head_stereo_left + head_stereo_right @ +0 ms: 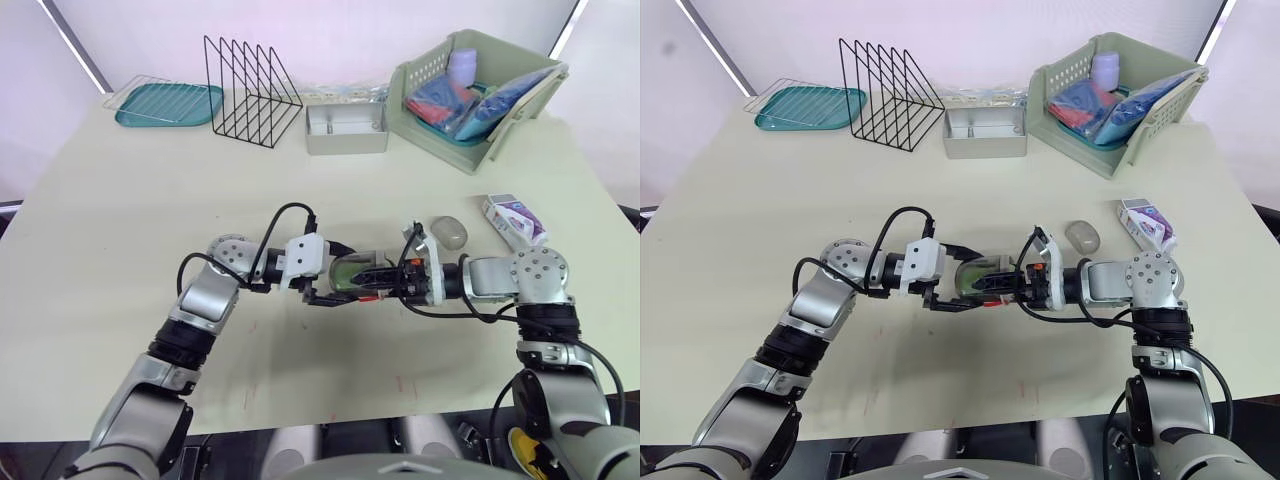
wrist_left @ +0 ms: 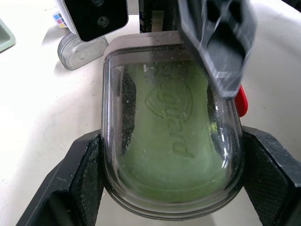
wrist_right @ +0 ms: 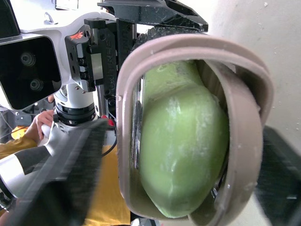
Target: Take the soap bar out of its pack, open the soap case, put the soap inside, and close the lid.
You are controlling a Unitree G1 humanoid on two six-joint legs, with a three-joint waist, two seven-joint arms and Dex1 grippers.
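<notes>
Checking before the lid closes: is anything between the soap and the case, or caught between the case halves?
Nothing visible. The green soap already lies inside the soap case, which the left gripper and right gripper hold between them; nothing foreign shows at its rims.

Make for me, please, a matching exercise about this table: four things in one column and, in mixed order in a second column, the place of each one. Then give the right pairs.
Things
1. soap
2. soap pack
3. tray
4. wire rack

Places
A. far left corner of the table
B. lying on the table beside the robot's right arm
C. inside the case, gripped by the left pincer and the right pincer
D. at the back, just right of the tray

Pairs: 1-C, 2-B, 3-A, 4-D
</notes>
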